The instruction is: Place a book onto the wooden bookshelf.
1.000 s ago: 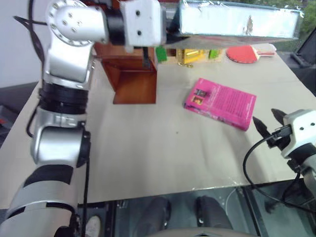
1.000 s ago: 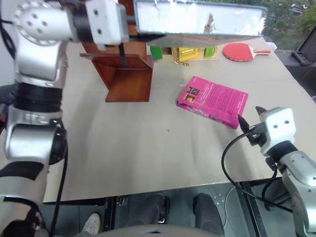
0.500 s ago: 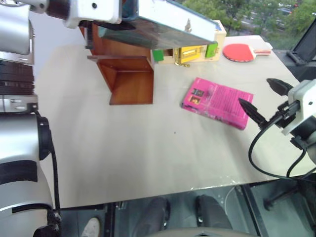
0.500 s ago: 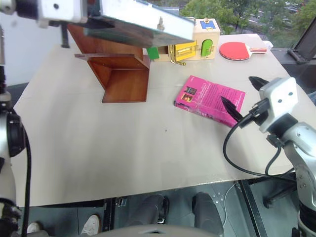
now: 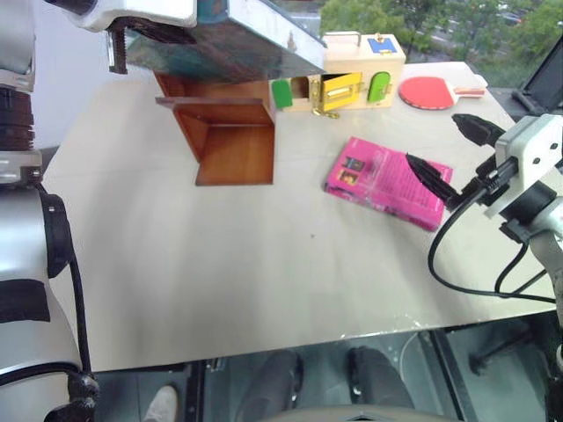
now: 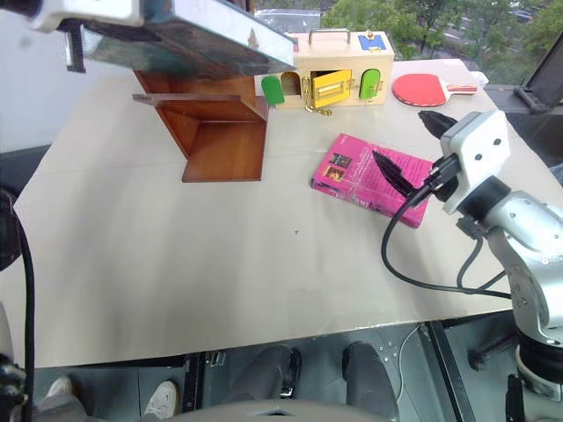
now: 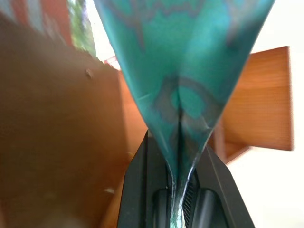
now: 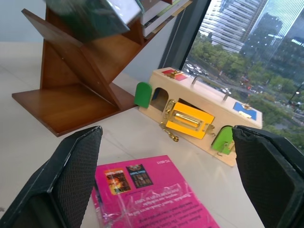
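Over the last second the left gripper (image 7: 179, 190) has swung the book (image 5: 233, 40) from a level hold to the right of the wooden bookshelf (image 5: 230, 132) to a slanted hold directly above it, so the book now overhangs the shelf board, apparently clear of the wood, and is judged ready for lowering into the unit. The left jaws are clamped on the book's edge. The right gripper (image 5: 449, 154) has risen and spread its jaws fully apart; it holds nothing and hangs on the far side of the pink book (image 5: 387, 183) from the bookshelf. The book is large, thick and teal, with a worn, mottled surface. The bookshelf is polished reddish-brown wood with flat panels and sharp square edges. The latch box (image 5: 352, 77), just beside the bookshelf, is pale wood with coloured doors and brass fittings.
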{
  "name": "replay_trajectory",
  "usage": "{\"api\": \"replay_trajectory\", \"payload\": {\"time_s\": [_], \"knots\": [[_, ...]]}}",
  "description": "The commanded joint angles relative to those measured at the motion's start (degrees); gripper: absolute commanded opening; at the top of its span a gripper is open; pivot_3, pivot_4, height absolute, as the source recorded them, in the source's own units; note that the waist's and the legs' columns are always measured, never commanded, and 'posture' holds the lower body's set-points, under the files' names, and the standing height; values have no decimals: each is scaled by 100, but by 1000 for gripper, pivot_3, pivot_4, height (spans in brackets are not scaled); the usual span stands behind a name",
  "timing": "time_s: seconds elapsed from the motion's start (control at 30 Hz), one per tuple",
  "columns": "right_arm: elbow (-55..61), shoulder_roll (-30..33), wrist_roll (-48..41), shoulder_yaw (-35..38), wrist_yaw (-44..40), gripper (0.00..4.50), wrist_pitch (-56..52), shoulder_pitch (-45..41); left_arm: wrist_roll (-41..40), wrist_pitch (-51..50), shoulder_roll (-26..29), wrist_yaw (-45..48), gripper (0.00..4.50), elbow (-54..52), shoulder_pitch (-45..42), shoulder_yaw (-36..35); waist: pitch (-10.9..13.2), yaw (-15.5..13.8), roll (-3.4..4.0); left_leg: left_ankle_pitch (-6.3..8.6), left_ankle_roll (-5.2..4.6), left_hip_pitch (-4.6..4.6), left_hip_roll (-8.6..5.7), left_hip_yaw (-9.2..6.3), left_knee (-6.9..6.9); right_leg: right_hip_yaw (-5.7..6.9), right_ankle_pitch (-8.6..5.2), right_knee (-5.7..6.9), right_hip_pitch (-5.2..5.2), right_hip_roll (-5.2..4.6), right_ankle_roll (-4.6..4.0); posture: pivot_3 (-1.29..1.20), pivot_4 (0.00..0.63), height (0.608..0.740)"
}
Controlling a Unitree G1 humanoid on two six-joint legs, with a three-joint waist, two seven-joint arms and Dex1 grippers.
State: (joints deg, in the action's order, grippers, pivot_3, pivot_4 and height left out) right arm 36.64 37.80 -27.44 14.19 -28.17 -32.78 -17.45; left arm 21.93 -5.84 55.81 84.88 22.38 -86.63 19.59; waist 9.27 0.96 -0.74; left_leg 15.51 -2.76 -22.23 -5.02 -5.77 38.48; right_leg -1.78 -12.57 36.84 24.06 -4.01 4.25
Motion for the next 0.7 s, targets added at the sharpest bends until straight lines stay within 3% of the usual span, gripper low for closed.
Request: {"api": "replay_trajectory", "payload": {"time_s": [0.03,0.37,0.43,0.47,0.63,0.7], "knots": [[210,-51,71,38,125,4456,183,-53,406,-451,122,-67,0,-358,5,-21,2,21,3,0,1,-1,0,0,0,0,0,0,1,0,0,0,150,740],[191,-317,287,-99,288,4456,425,5,816,-847,-255,-204,0,-130,47,248,8,114,3,-1,2,-3,4,5,1,-7,0,15,13,3,0,0,150,740],[223,-318,281,-59,270,4500,443,83,828,-894,-319,-254,830,-71,74,233,7,108,5,-1,2,0,3,6,1,-9,0,19,12,1,-1,0,150,740],[229,-312,274,-31,257,4500,452,117,838,-940,-363,-319,986,-37,76,211,7,107,5,-1,2,1,3,6,1,-9,0,20,12,1,0,0,150,740],[175,-263,258,-3,224,4500,449,120,706,-1009,-338,-532,3276,-39,205,15,9,115,5,-1,1,1,3,6,3,-9,1,27,14,2,0,0,150,740],[168,-220,238,14,182,4500,427,124,500,-1101,-220,-477,3276,-290,402,-167,9,125,6,-1,2,0,3,7,3,-11,1,26,17,1,0,0,150,740]]}}
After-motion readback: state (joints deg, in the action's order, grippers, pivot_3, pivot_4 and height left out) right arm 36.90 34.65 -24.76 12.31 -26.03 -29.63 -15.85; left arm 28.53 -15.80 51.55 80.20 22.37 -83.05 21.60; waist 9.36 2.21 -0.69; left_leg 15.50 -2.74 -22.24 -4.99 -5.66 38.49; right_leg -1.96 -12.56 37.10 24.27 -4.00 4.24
